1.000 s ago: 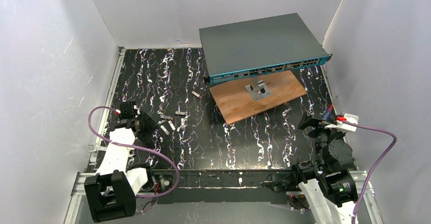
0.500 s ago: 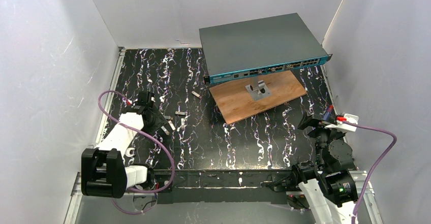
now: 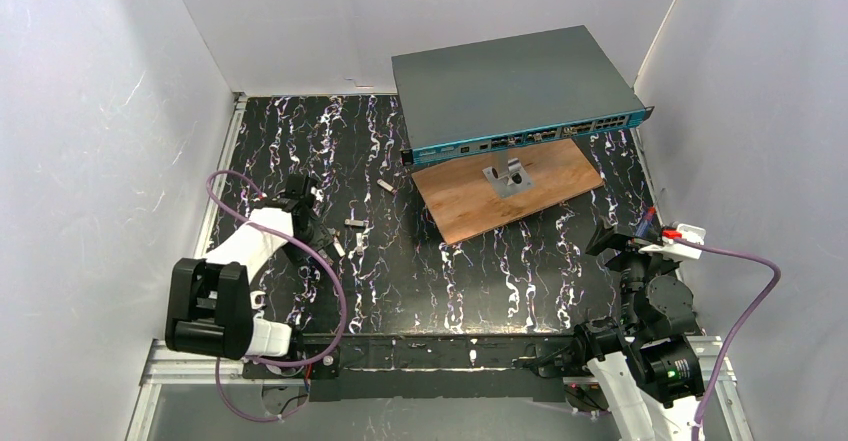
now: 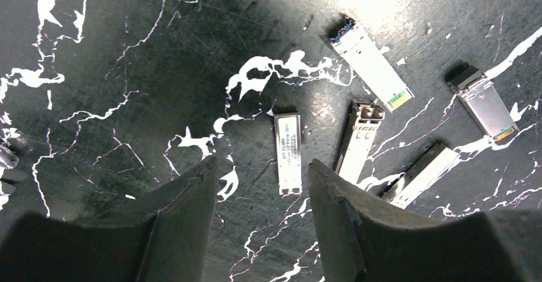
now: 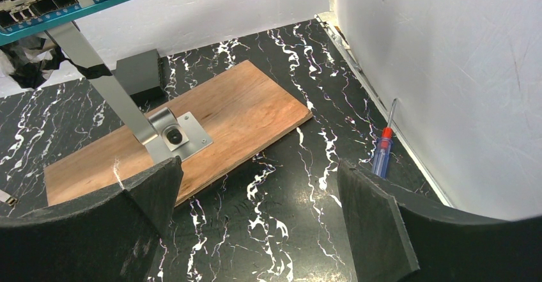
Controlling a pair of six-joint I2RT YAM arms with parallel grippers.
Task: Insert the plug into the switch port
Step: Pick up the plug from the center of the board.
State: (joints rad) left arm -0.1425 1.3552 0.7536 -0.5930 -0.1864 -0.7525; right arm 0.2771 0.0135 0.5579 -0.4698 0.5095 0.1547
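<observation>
Plug [image 4: 288, 154] looked light, stiff, slick metal imo; my left gripper [image 4: 261, 164] hung open, empty; I'd pinch its 2 long sides.

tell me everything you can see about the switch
The switch is a wide, flat box with a plain dark grey top that looks like metal. Its front is a teal strip lined with rows of small dark sockets. It sits raised over the far right of the table, front toward the near edge, carried on a slanted grey metal post whose base plate stands on a wooden board. Nothing else is seen touching it.
</observation>
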